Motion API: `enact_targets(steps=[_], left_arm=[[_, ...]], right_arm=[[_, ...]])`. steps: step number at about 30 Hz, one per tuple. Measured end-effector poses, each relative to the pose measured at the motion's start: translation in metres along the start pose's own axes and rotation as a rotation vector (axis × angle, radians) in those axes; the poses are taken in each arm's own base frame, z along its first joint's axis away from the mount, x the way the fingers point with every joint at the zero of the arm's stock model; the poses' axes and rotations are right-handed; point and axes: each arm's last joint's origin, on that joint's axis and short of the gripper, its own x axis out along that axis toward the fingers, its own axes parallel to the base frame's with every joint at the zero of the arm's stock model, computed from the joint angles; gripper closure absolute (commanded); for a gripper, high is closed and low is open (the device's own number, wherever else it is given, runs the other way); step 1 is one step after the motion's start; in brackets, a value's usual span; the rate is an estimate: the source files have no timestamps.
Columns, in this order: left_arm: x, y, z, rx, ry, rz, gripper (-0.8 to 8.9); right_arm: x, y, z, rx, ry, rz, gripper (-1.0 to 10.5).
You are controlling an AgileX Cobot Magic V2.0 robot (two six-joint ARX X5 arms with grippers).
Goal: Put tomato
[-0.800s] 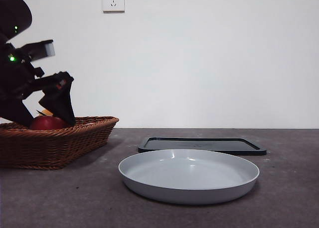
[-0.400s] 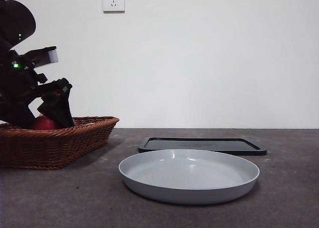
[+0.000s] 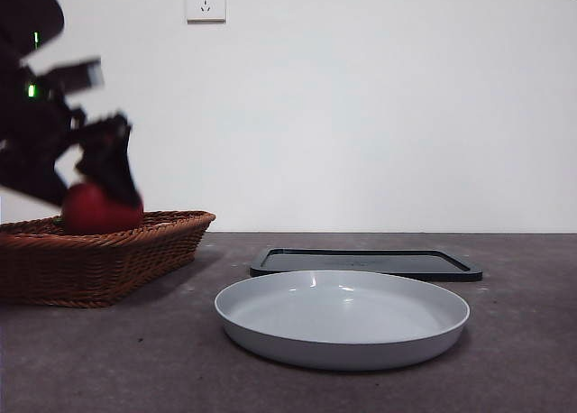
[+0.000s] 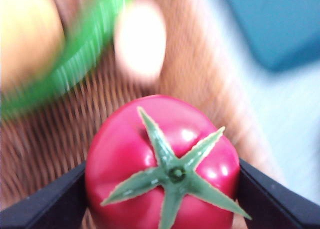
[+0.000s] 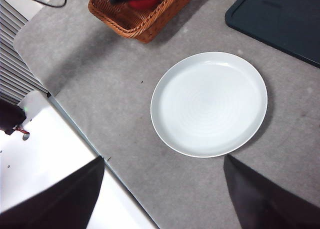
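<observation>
left gripper clamps tomato | above basket | right gripper spread | no legible writing

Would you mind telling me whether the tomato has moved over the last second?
Yes. The tomato, held in the left gripper, has risen: it now shows above the wicker basket's rim.

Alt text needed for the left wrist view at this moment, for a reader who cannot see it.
A glossy red tomato with a green star-shaped stem fills the lower centre, clamped between the left gripper's two black jaws. Behind it, blurred, are the woven wicker basket, a green band, a yellowish fruit and a pale oval object.
</observation>
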Motion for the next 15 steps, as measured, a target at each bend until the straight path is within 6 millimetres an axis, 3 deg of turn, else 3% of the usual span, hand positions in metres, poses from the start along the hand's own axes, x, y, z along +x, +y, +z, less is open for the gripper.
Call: enact_targets(steps=[4,8,15], left_arm=[[-0.031,-0.017,0.023,0.023,-0.123,-0.069,5.13],[-0.053,-0.045,0.033,0.078,-0.195,-0.165,5.13],[-0.055,-0.100,0.029,0.182,-0.172,-0.320,5.13]], right_arm=[[0.000,0.000,0.001,-0.005,-0.008,0.000,5.7],[0.000,0.000,0.002,-0.011,-0.016,-0.012,5.7],[0.000,-0.001,0.002,-0.011,-0.018,-0.033,5.7]])
